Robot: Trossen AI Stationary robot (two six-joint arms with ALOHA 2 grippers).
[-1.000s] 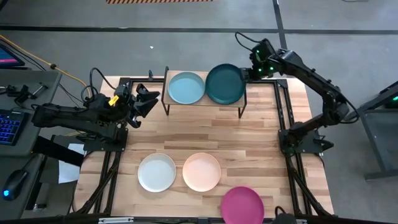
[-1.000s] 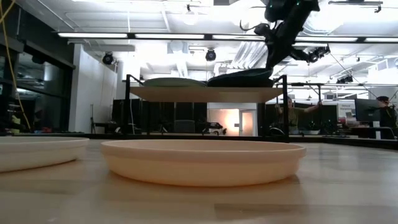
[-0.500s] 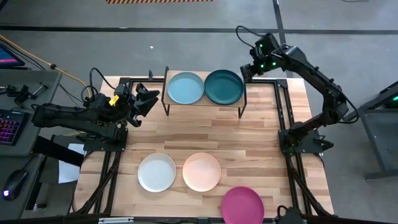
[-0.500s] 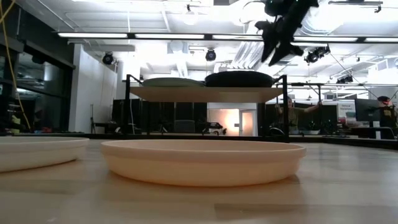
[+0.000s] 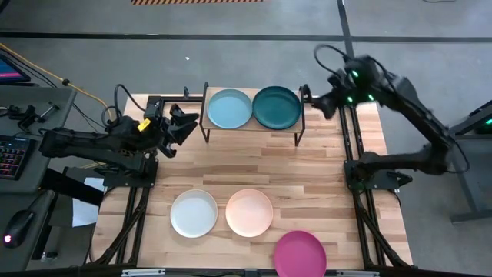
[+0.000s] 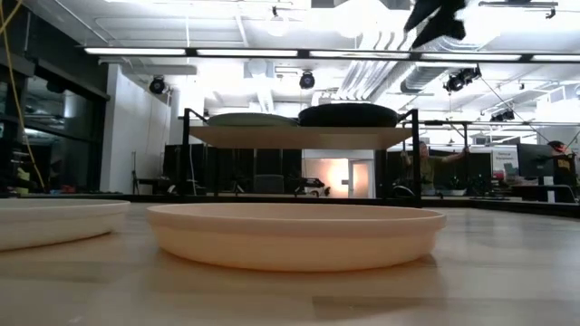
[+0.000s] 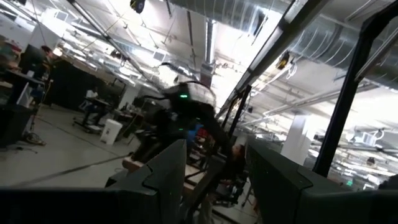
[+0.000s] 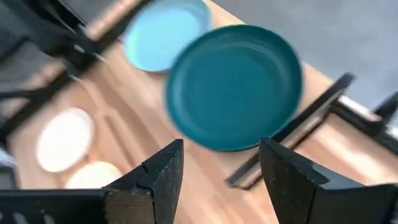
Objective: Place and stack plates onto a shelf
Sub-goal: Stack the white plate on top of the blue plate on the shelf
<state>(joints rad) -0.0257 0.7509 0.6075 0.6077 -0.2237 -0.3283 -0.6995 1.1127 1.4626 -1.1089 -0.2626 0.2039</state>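
Observation:
The shelf (image 5: 252, 128) stands at the table's far middle. On its top a light teal plate (image 5: 230, 108) and a dark teal plate (image 5: 277, 107) lie flat side by side. Near the front edge a white plate (image 5: 194, 213), a peach-pink plate (image 5: 249, 211) and a magenta plate (image 5: 300, 253) rest on the table. My right gripper (image 5: 324, 104) hangs open above the table, right of the shelf, clear of the dark teal plate (image 8: 233, 84). My left gripper (image 5: 187, 123) waits open to the left of the shelf.
Black frame rails (image 5: 350, 131) run along the table's left and right sides. The wooden tabletop (image 5: 254, 165) between the shelf and the front plates is bare. In the low view the peach-pink plate (image 6: 294, 234) fills the foreground, with the shelf (image 6: 299, 136) behind it.
My right gripper has opened and let go of the dark teal plate, then gone up and toward the table's right edge. The plate, which stood tilted with its right rim raised, now lies flat on the shelf beside the light teal one.

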